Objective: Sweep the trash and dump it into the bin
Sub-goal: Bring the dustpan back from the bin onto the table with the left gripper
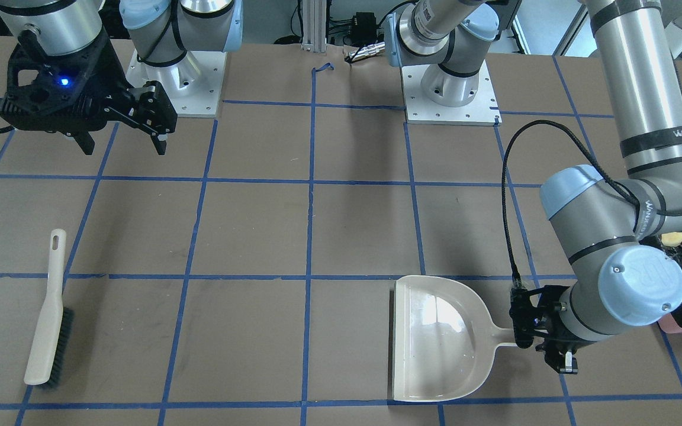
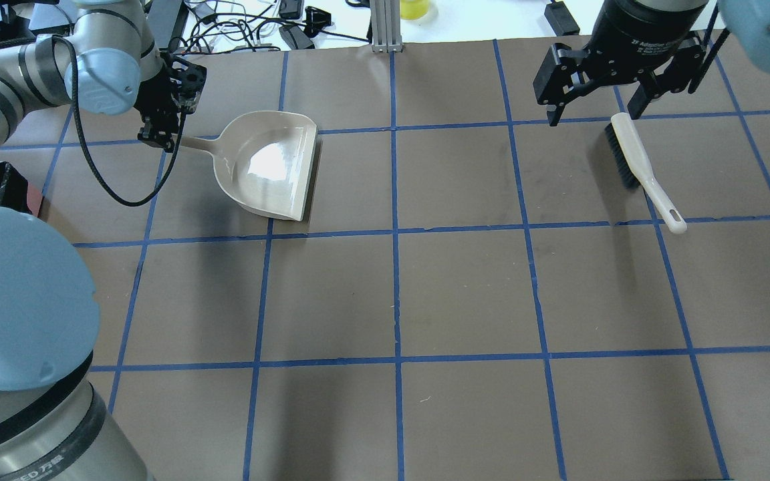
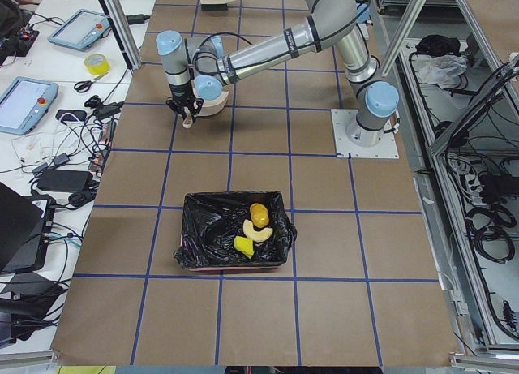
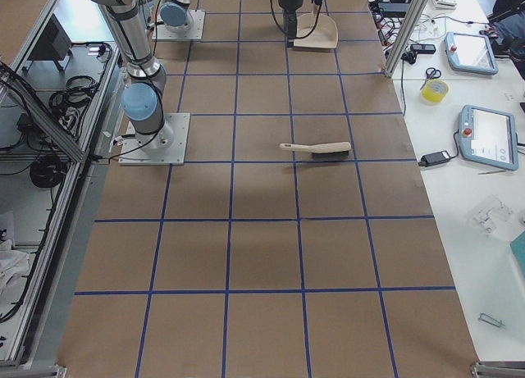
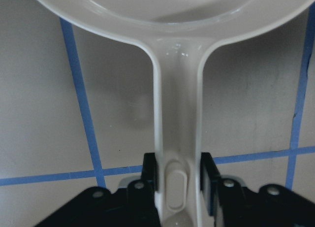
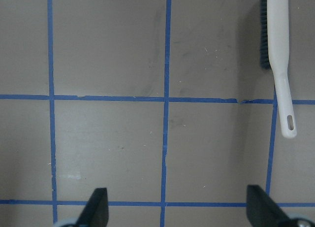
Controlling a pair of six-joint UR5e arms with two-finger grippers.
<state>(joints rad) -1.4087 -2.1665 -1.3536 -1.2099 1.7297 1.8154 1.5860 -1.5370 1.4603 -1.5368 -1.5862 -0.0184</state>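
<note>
Exterior front-facing view: the dustpan (image 1: pixel 436 337) handle is gripped by the left end effector (image 1: pixel 531 345) at lower right; the right end effector (image 1: pixel 123 145) is held open at upper left, apart from the brush (image 1: pixel 51 313).

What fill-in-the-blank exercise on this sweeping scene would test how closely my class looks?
1. The trash lies in the bin, and the dustpan is ___.
2. The left gripper is shut on the dustpan's ___.
3. The brush lies on the table; the right gripper, holding nothing, is ___.

Missing words: empty; handle; open.
</note>
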